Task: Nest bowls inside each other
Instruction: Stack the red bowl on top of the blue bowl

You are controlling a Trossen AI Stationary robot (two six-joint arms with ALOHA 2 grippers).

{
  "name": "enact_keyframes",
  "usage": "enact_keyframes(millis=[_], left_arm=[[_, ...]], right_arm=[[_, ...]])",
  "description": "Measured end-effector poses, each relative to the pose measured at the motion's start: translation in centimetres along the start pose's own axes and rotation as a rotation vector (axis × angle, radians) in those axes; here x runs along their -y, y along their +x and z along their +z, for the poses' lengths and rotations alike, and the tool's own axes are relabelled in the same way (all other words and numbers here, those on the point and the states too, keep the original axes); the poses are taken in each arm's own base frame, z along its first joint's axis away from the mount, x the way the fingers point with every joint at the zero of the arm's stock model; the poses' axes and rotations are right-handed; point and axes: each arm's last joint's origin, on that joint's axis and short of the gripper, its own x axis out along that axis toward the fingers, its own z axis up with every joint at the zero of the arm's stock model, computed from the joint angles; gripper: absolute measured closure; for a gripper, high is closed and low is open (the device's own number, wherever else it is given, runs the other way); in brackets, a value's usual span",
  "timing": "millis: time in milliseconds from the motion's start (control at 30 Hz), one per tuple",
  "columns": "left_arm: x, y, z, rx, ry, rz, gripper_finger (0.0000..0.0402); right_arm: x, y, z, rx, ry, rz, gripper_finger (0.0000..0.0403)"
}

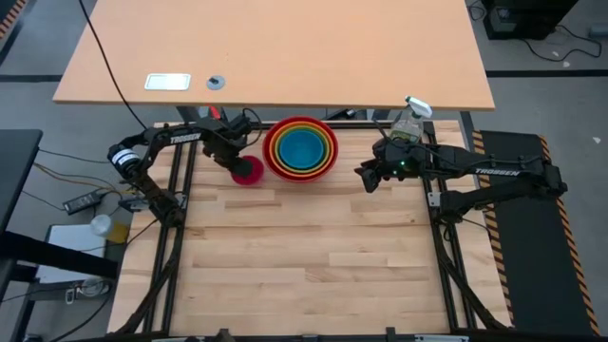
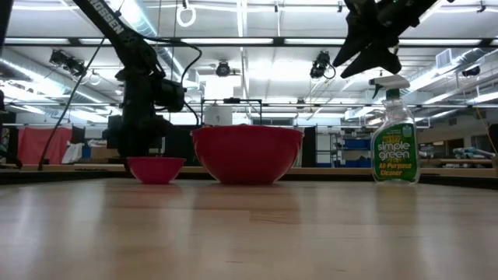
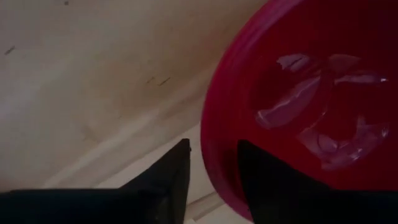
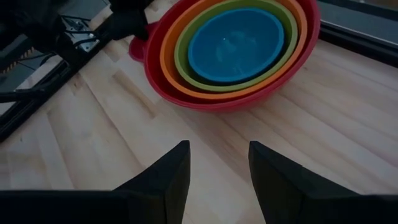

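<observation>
The small pink bowl [image 1: 250, 172] [image 2: 156, 169] rests on its base on the wooden table, just left of a nested stack [image 1: 300, 147] [image 4: 233, 46] of red, orange, green and blue bowls. My left gripper [image 1: 237, 161] [image 3: 214, 144] points down over the pink bowl's left rim. It is open, with one finger outside the rim and one inside the bowl. My right gripper [image 1: 364, 179] [image 4: 217, 146] hangs open and raised to the right of the stack, holding nothing. My left gripper comes from above, astride the pink bowl's rim [image 3: 214, 168]. A strip of table shows between the outer finger [image 3: 177, 171] and the rim. Whether the inner finger [image 3: 261, 177] touches the bowl's inside wall I cannot tell. The bowl stays upright on the table.
A clear spray bottle [image 1: 410, 119] [image 2: 394, 140] with a white trigger stands at the table's far right, behind my right arm. The table's near half [image 1: 304, 275] is bare wood. Black frame rails [image 1: 171, 247] run along the left and right edges.
</observation>
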Motion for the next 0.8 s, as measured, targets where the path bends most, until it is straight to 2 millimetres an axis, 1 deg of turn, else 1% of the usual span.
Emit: enact_keyframes(millis=[100, 267, 300, 400, 533, 667, 800], left_arm=[[0.0, 0.0, 0.2, 0.020, -0.010, -0.008, 0.0302], [0.2, -0.1, 0.2, 0.018, -0.016, -0.065, 0.0380], [0.3, -0.2, 0.2, 0.021, -0.014, -0.071, 0.0387], [0.3, -0.4, 0.2, 0.033, -0.012, -0.081, 0.0385], [0.2, -1.6, -0.1, 0.069, -0.011, -0.076, 0.0384], [0.4, -4.1, -0.1, 0.125, -0.005, -0.087, 0.0386], [0.6, -6.6, 0.1, 0.107, 0.023, -0.067, 0.0384]], right_arm=[[-0.1, 0.0, 0.1, 0.009, -0.001, 0.006, 0.0233], [-0.1, 0.0, 0.1, 0.013, -0.015, 0.011, 0.0233], [-0.1, 0.0, 0.1, 0.013, -0.016, 0.012, 0.0233], [-0.1, 0.0, 0.1, 0.011, -0.022, 0.014, 0.0233], [-0.1, 0.0, 0.2, 0.012, -0.030, 0.012, 0.0233], [0.2, 0.1, 0.3, 0.016, -0.026, 0.003, 0.0233], [0.5, 0.1, 0.5, 0.008, -0.018, 0.010, 0.0233]])
